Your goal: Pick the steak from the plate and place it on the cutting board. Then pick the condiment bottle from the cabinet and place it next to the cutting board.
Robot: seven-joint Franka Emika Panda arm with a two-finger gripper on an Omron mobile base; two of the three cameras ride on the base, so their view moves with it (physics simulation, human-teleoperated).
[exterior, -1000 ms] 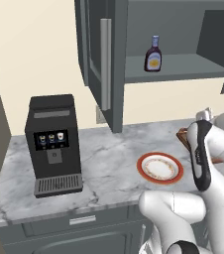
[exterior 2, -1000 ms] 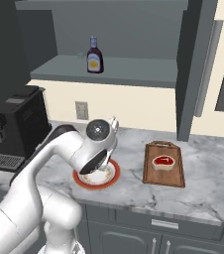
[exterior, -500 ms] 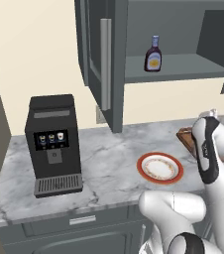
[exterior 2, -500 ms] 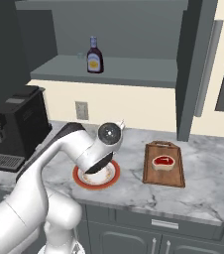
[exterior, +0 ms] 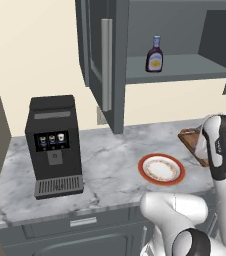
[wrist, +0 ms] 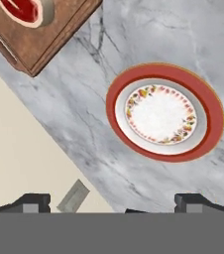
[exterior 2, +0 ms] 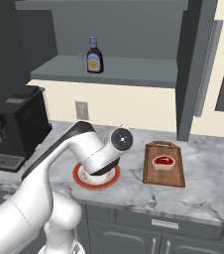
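Marble counter (exterior 2: pixel 218 188): first half done, second half untouched.
Condiment bottle (exterior 2: pixel 94 55) stands on the cabinet (exterior 2: pixel 134 74) shelf; below, the plate (exterior 2: pixel 79 176) near the counter's front edge is bare, and the steak (exterior 2: pixel 163 162) lies on the cutting board (exterior 2: pixel 164 171) to its right. The gripper (wrist: pixel 119 202) hangs high between the plate and the cutting board, toward the wall, jaws spread wide and holding nothing.

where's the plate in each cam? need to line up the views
Left base view: the plate lies right of centre on the marble counter, in front of the cutting board.
Right base view: the plate lies low, left of centre, partly behind the arm, left of the cutting board.
Hand view: the plate is right of centre, its middle bare.
Shared landmark: the cutting board, top left in the hand view.
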